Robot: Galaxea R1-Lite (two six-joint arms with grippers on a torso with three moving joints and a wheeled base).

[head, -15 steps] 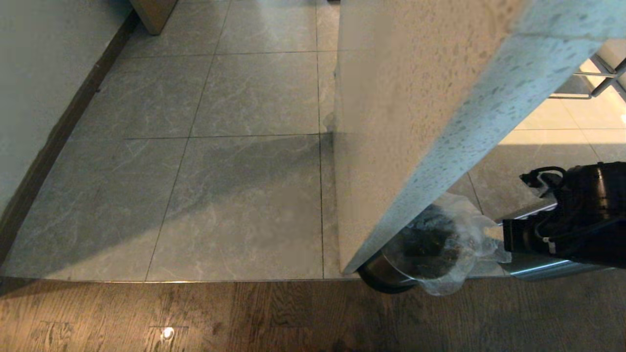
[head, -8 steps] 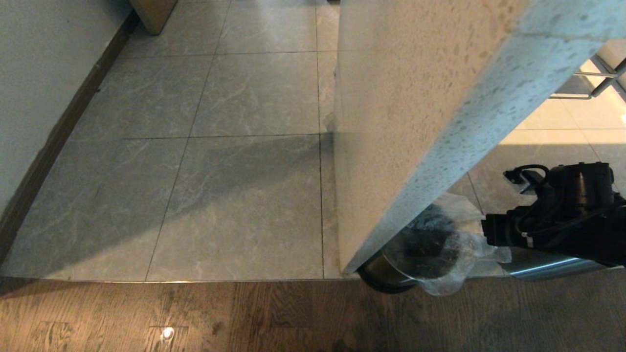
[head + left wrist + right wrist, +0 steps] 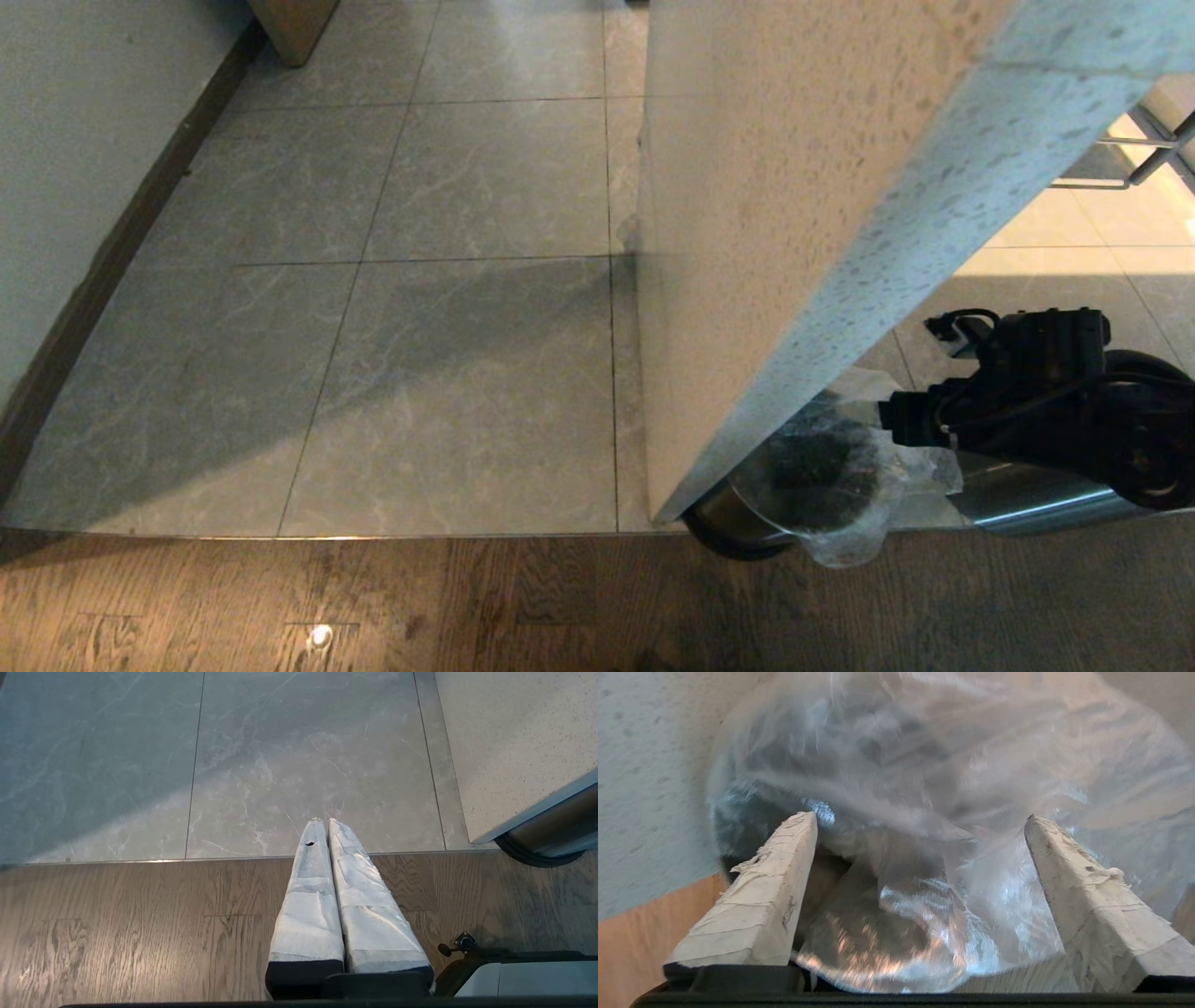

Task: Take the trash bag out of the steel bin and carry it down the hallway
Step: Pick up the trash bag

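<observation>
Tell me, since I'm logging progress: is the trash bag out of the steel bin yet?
Still in. The trash bag sits in the steel bin, rim plastic spilling over. The right gripper is open at it.

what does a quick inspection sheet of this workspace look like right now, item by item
surface: grey marbled floor tiles meeting a wood plank floor at a thin metal strip.
job's things: trash bag, clear with dark rubbish inside, sits in the steel bin, half hidden under the speckled stone counter.
clutter: nothing seen.
grippers: right gripper open, fingers either side of the bag's crumpled plastic, not closed on it; left gripper shut, empty, hanging over the floor joint.
cables: black cable loops on the right wrist.
surroundings: pale wall with dark skirting on the left; metal stool legs at upper right.
</observation>
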